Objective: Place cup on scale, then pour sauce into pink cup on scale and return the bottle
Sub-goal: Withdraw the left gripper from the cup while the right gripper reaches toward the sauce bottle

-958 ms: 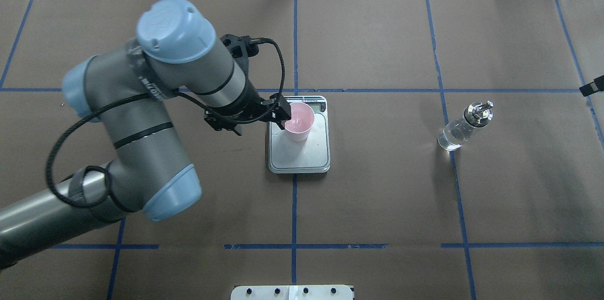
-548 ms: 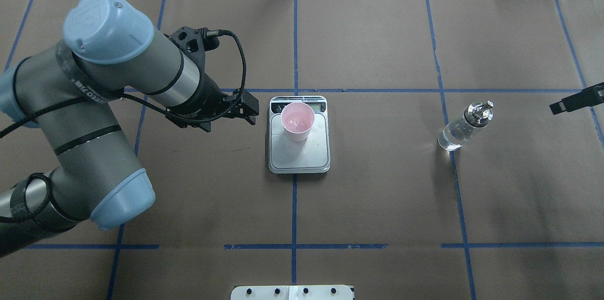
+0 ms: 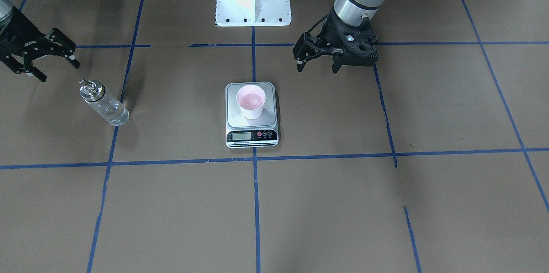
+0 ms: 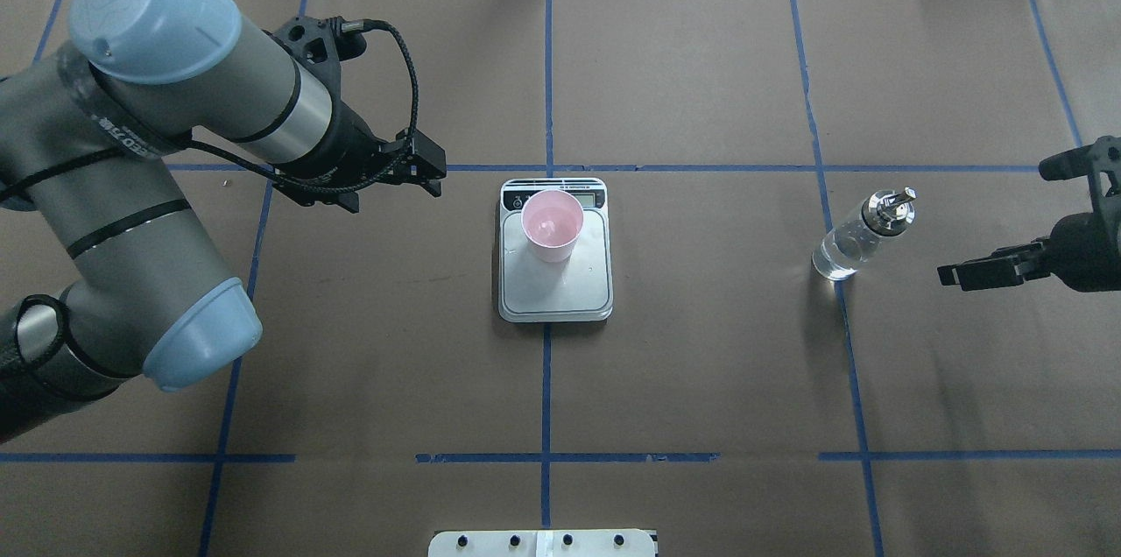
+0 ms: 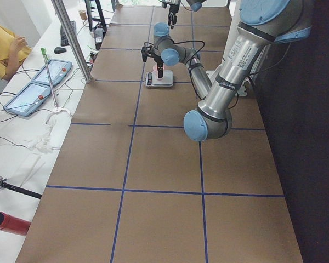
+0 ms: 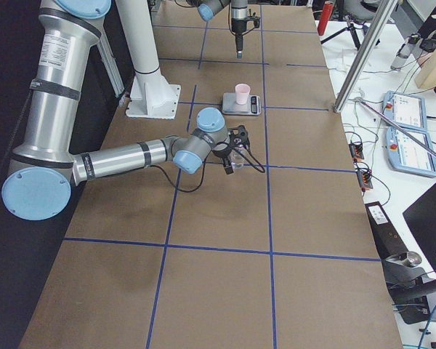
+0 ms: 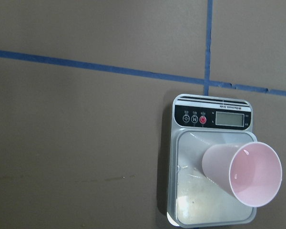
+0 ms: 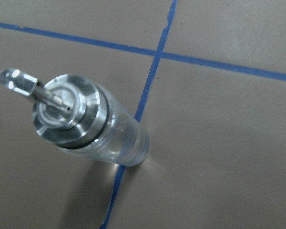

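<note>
Table point(image 4: 701, 364): brown surface marked into squares by blue tape lines. Scale point(image 4: 554, 299): lies flat at the middle of the table on a tape line, its display end turned away from the robot. Cup point(image 4: 552, 224): stands upright on the steel plate of the scale, on the half nearer the display, mouth up, touched by neither hand. Bottle point(image 4: 854, 242): stands upright on a tape line on the robot's right, well apart from the scale, silver cap and spout on top. Sauce point(image 8: 128, 143): clear liquid, barely visible inside the bottle. Left hand point(image 3: 317, 67): fingers apart, empty, above the table on the robot's left of the scale, clear of it. Right hand point(image 3: 58, 70): fingers apart, empty, near the bottle without touching it.
</note>
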{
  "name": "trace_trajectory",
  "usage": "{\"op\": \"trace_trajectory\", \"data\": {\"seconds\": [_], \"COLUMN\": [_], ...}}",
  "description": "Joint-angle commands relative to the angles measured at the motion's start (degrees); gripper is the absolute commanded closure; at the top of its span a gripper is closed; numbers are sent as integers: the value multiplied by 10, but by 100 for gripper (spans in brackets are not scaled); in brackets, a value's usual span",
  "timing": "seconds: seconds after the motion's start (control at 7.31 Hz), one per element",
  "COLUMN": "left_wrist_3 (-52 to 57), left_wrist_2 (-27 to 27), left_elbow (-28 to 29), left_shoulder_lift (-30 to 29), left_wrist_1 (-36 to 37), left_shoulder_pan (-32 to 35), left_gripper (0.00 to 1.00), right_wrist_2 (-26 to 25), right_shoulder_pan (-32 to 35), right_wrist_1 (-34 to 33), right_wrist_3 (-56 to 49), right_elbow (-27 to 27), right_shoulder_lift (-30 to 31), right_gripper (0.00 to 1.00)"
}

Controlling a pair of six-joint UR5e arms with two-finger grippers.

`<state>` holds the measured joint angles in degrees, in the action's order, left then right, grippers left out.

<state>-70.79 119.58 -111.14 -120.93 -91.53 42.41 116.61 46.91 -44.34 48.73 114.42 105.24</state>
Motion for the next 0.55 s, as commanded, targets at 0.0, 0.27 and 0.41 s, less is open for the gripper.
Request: {"op": "trace_trajectory", "data": {"seconds": [0.0, 0.27, 0.41], "left_wrist_3": [93, 113, 112], "left_wrist_2": [-1, -14, -15], "left_elbow": [0, -5, -3], "left_shoulder_lift": [37, 57, 58], "left_wrist_1": [0, 0, 0], "left_shoulder_pan": [31, 53, 53], "left_gripper": [0, 0, 0], "right_wrist_2": [-156, -318, -373], "right_shoulder_pan": [-121, -192, -203], "right_wrist_1": [10, 8, 7], "right_wrist_3": [115, 135, 154], "right_elbow": [11, 9, 7], "right_shoulder_lift": [-8, -19, -20], "right_gripper": [0, 0, 0]}}
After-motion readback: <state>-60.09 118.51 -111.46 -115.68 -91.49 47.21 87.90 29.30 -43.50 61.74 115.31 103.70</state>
